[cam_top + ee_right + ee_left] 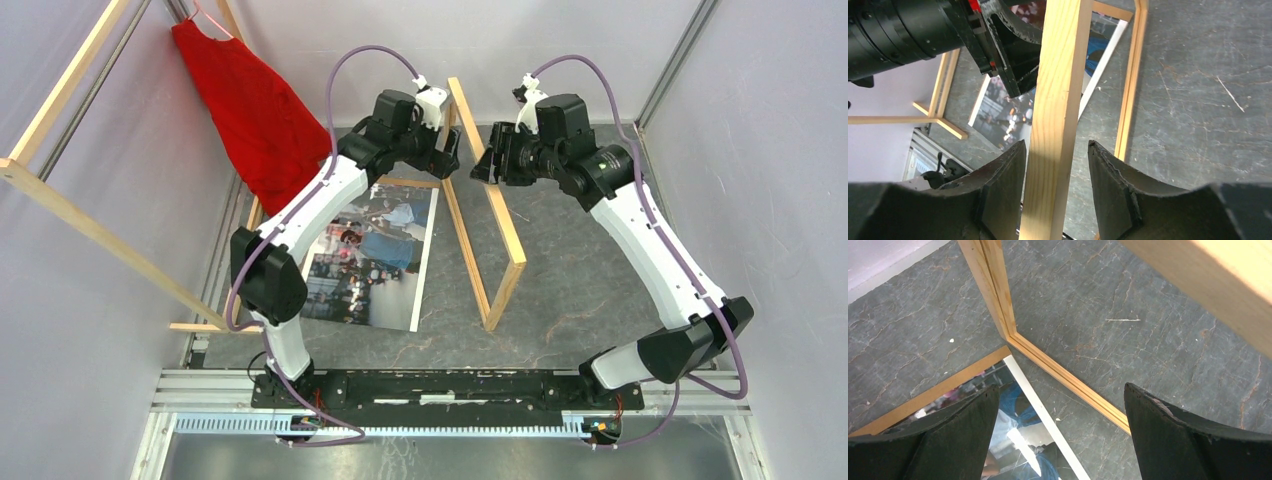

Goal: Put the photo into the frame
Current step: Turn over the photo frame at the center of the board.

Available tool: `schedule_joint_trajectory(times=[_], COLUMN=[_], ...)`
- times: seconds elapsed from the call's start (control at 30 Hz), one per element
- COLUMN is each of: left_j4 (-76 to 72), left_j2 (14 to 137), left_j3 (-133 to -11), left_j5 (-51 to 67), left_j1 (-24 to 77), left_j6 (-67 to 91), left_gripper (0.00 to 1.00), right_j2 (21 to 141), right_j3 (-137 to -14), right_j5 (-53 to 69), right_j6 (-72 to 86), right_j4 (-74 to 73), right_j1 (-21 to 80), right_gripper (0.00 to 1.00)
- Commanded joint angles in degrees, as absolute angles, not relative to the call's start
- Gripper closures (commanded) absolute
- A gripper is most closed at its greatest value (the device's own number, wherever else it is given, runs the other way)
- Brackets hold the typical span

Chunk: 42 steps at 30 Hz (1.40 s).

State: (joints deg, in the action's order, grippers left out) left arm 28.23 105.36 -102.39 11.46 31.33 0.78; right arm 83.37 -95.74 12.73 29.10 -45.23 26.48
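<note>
Between the fingers of the right gripper point(1057, 150) runs the raised upper rail of the frame point(508, 225), the largest item you must manage. The frame stands tilted on its lower long rail, which rests on the table point(590, 270) below that gripper. The fingers sit half closed astride the upper rail, one close against it and a gap showing at the other; you cannot tell whether they clamp it. Judge the frame to be light and stiff but thin, and likely to twist or tip if held at one point. Take it mid-rail, across the narrow faces.

Under the left gripper point(1060, 390) the photo point(375, 255) lies flat on the table, picture side up and outside the frame. One corner is beneath the fully spread, empty fingers, close against the frame's lower rail. Expect the photo to be light, limp and easily creased — lift it by an edge or slide it, and do not pinch the printed middle. A brown strip point(938, 390) borders the photo's edge under that gripper.
</note>
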Motion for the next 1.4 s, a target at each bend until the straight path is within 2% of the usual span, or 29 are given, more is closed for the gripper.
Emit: schedule_joint_trajectory(times=[0.0,0.23,0.43,0.67,0.87,1.13,1.37], left_j4=[28.79,32.12,32.61,28.40,23.27,19.93,17.61], left_j2=[107.24,107.76,106.10,105.79,106.63,110.34,113.21], left_j3=[-107.24,-103.45,-93.01,-82.44,-78.74,-78.92,-78.05], left_j5=[10.71,8.68,3.45,-0.55,-3.46,-7.28,-11.74], left_j1=[32.31,32.43,32.43,32.62,34.83,37.01,37.05], left_j6=[0.35,-3.65,-12.04,-15.90,-16.29,-17.91,-20.14], left_gripper=[0.00,0.00,0.00,0.00,0.00,0.00,0.00], right_j2=[83.24,82.46,79.59,76.76,74.12,70.39,69.60], right_j3=[-99.38,-101.18,-94.31,-87.98,-81.05,-66.71,-62.56], right_j5=[10.00,-2.38,-10.27,-17.65,-22.55,-26.86,-27.70], right_j6=[25.91,22.30,20.72,19.22,17.47,16.42,15.00], right_j4=[-47.72,-52.68,-52.39,-51.72,-50.57,-46.68,-44.48], right_j1=[25.81,24.95,23.24,21.88,20.86,19.17,18.43], right_gripper=[0.46,0.67,0.79,0.85,0.88,0.96,0.99])
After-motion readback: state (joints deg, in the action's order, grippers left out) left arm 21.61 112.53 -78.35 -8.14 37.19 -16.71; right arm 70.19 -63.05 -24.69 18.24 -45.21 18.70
